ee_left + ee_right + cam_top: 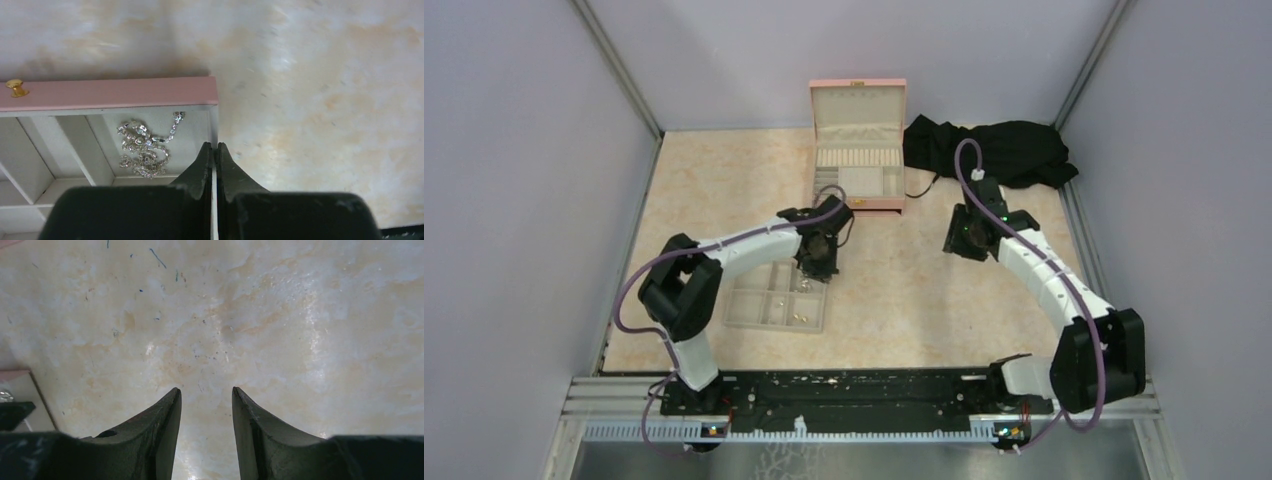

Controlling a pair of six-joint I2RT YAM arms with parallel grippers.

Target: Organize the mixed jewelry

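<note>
Left hand (214, 150), fingers together, just beside the silver chain (143, 148).

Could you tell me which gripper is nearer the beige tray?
Left. The left gripper, jaws shut, is at a corner of the beige tray; the right gripper, jaws open, hovers over the table to its right.

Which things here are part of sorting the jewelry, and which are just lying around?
For the job: silver chain and small gold pieces in the beige tray.
Just lying about: black cloth beside the pink box.
</note>
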